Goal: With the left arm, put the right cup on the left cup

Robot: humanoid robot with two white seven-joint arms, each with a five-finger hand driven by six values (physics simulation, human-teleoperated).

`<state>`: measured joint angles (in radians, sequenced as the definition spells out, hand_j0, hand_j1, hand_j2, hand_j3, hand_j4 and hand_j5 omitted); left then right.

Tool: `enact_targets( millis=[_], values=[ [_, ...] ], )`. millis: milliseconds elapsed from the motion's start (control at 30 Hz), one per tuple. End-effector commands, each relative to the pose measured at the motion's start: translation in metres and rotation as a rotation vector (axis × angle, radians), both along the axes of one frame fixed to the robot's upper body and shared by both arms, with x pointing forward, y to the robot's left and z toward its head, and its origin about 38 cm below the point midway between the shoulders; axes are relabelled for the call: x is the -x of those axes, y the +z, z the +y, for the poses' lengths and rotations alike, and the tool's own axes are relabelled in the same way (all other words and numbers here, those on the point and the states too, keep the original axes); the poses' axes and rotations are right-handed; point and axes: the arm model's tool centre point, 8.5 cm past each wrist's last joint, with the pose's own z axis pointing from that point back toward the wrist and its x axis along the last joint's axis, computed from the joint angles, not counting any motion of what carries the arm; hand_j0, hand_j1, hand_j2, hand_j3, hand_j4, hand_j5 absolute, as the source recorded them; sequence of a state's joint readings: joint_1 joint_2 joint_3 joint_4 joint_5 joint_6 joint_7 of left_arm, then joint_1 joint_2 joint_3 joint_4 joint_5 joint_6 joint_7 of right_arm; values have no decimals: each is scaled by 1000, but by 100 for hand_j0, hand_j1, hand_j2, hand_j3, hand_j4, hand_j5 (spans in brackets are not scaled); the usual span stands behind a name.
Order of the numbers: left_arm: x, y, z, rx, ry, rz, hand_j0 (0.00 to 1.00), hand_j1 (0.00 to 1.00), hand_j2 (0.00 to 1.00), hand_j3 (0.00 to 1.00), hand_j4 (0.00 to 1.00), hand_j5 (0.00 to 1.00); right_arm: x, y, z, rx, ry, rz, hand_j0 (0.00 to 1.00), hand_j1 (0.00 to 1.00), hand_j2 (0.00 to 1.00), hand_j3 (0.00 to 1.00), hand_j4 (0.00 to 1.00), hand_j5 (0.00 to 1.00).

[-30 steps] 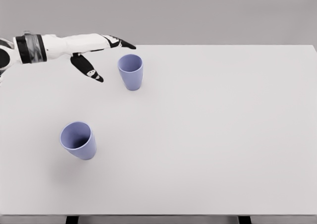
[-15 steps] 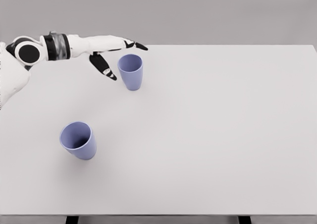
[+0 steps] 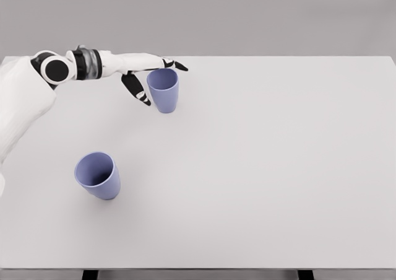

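Beside tapered matte cup: left robot hand, fingers spread.

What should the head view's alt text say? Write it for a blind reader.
The left hand, fingers spread, reaches around the far purple cup on a white table without gripping it. A second purple cup stands nearer, to the left.

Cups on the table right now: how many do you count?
2. One cup stands at the far left-centre of the table, beside the left hand. The other cup stands nearer, front left. Nothing seems hidden.
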<state>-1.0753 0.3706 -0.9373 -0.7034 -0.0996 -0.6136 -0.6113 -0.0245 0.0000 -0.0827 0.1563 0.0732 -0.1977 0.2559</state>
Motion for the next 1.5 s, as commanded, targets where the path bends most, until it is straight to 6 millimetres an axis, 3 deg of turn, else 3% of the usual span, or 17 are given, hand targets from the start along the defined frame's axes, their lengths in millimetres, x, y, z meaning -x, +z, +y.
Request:
enact_targets(
  millis=[0,33,167,333,433,467,667,800,1000,1333,1467],
  values=[
    [-1,0,0,6,7,4,96,96,96,96,96,96,0,0,0,0,0,0,100,100,100,100,100,100],
    [-1,0,0,7,7,3,84,84,84,84,84,84,0,0,0,0,0,0,100,100,100,100,100,100],
    [-1,0,2,11,10,3,69,69,69,69,69,69,0,0,0,0,0,0,100,100,100,100,100,100],
    [-1,2,5,17,14,-1,64,64,64,64,64,64,0,0,0,0,0,-1,100,100,100,100,100,100],
    [8,18,-3,47,-43,-40,63,63,63,63,63,63,0,0,0,0,0,-1,100,100,100,100,100,100],
    [12,27,8,54,-46,-55,62,62,62,62,62,62,0,0,0,0,0,0,100,100,100,100,100,100],
    [57,83,53,116,-120,-135,60,60,60,60,60,60,0,0,0,0,0,-1,100,100,100,100,100,100],
    [108,118,84,146,-172,-153,58,58,58,58,58,58,1,0,0,0,0,2,100,100,100,100,100,100],
    [163,154,119,145,-179,-149,58,58,58,58,58,58,0,0,0,0,0,0,100,100,100,100,100,100],
    [205,159,150,125,-127,-75,58,58,58,58,58,58,0,0,0,0,0,0,100,100,100,100,100,100],
    [207,147,151,128,-122,-42,58,58,58,58,58,58,0,0,0,0,0,0,100,100,100,100,100,100]
  ],
)
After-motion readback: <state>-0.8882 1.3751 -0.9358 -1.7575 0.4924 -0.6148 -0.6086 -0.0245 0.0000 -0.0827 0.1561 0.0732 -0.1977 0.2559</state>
